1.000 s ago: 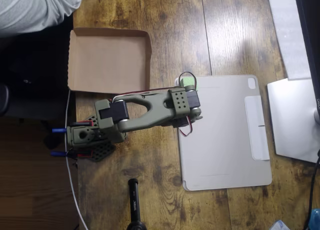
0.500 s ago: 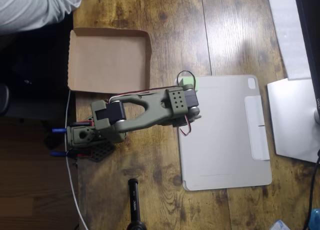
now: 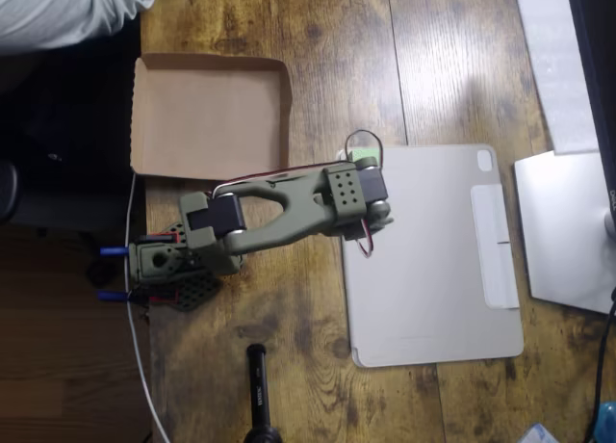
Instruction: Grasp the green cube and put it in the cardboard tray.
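One green cube [image 3: 364,156] sits at the top-left corner of the grey tablet cover [image 3: 433,260], mostly hidden under your olive arm's wrist [image 3: 351,195]. You can't tell the gripper's jaw state from overhead. Cardboard tray [image 3: 210,116] lies up-left of the cover, apart from it.

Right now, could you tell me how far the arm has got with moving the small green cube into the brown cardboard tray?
Nothing is finished yet: the shallow brown cardboard tray holds no cube. In hand is the approach: the olive-green arm's wrist hangs over the small lime-green cube, which peeks out at the near corner of the grey tablet cover. The fingers are hidden under the wrist, so a grasp cannot be confirmed. Gripping, lifting, carrying and releasing remain.
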`<state>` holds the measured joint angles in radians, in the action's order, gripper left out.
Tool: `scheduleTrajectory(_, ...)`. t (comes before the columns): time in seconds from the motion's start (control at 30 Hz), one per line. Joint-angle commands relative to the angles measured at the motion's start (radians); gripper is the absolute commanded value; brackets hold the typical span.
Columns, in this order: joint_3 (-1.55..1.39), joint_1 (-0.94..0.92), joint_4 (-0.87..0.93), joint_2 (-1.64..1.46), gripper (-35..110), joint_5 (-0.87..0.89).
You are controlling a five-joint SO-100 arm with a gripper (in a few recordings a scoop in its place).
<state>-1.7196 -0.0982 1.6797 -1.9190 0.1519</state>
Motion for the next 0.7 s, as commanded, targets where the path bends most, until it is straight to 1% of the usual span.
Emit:
scheduleTrajectory(0.0, 0.031, -0.040, -0.014, -0.002, 0, 0.006)
scheduleTrajectory(0.17, 0.034, 0.011, -0.011, -0.011, 0, -0.052)
scheduleTrajectory(0.27, 0.031, 0.124, 0.009, -0.021, 0, -0.041)
scheduleTrajectory(0.43, 0.067, 0.305, -0.006, -0.018, 0, -0.031)
scheduleTrajectory(0.67, 0.169, 0.396, -0.060, 0.006, 0, -0.066)
